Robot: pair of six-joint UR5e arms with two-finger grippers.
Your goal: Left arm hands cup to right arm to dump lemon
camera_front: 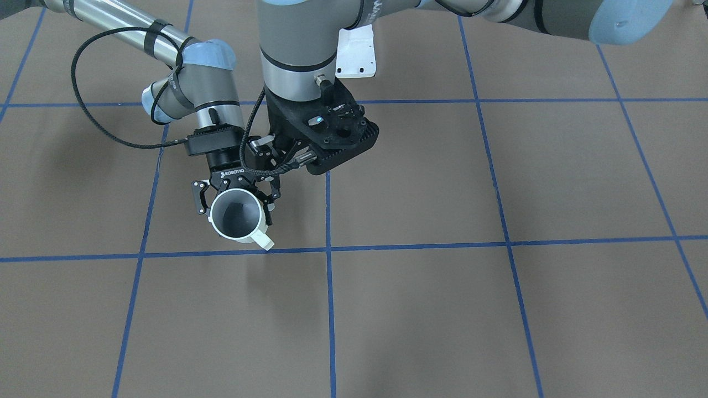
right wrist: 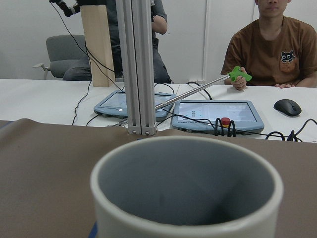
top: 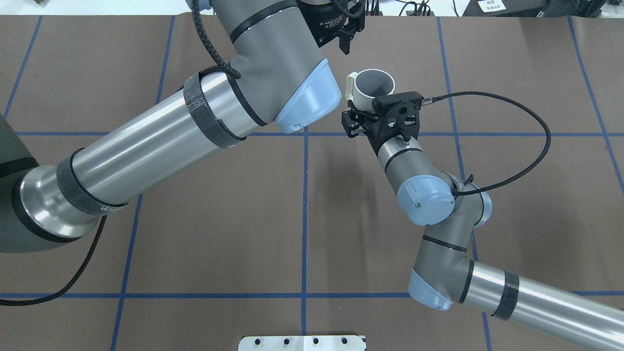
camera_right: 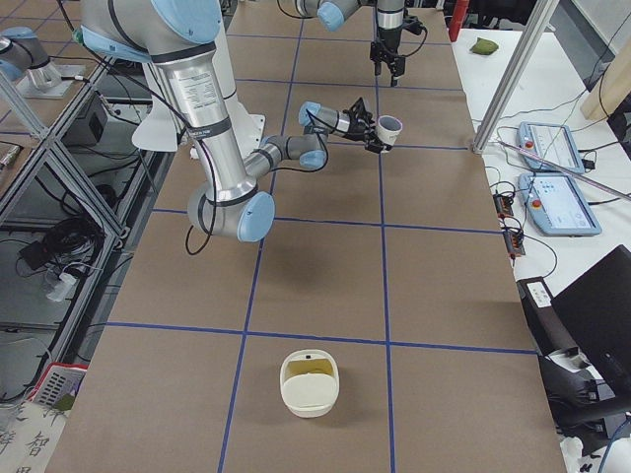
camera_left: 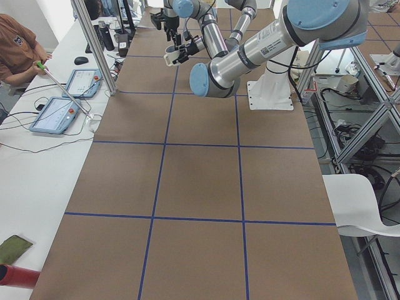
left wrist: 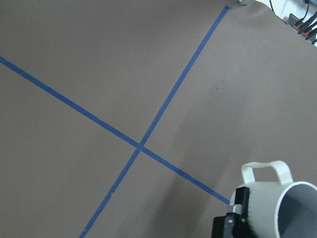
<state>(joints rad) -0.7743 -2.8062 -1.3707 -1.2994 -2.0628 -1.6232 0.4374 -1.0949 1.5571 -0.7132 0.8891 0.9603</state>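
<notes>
The cream-white cup (camera_front: 238,216) is upright, held off the table in my right gripper (camera_front: 235,202), whose fingers are shut around its wall. It also shows in the overhead view (top: 373,85), the left wrist view (left wrist: 277,203) and the right wrist view (right wrist: 185,198). Its handle (camera_front: 263,240) points away from the right gripper (top: 363,114). The visible grey inside shows no lemon. My left gripper (top: 348,40) is open and empty, apart from the cup, just beyond it and higher. In the front view it is hidden under its black camera mount (camera_front: 337,135).
A cream-white container (camera_right: 310,382) with something yellow-green inside stands on the table toward the right end. Tablets (camera_right: 557,202) and operators (right wrist: 270,54) are along the far side. A white base plate (top: 302,342) sits at the robot's edge.
</notes>
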